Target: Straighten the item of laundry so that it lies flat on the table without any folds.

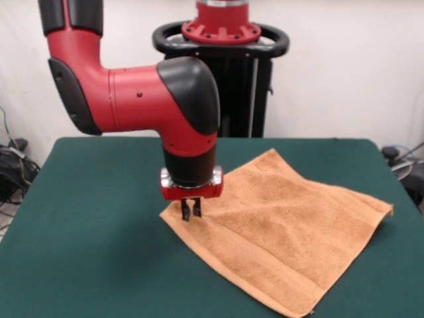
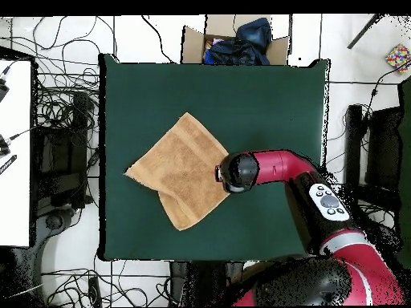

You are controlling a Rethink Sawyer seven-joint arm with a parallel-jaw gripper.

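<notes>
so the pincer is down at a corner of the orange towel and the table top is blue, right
Not quite: the table top is dark green, not blue, as the front view shows. The rest holds: the pincer is down at a corner of the orange towel.

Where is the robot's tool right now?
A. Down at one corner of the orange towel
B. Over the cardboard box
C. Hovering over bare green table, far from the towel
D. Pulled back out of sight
A: in the front view the tool sits at the towel's corner, close under the arm's wrist.
</notes>
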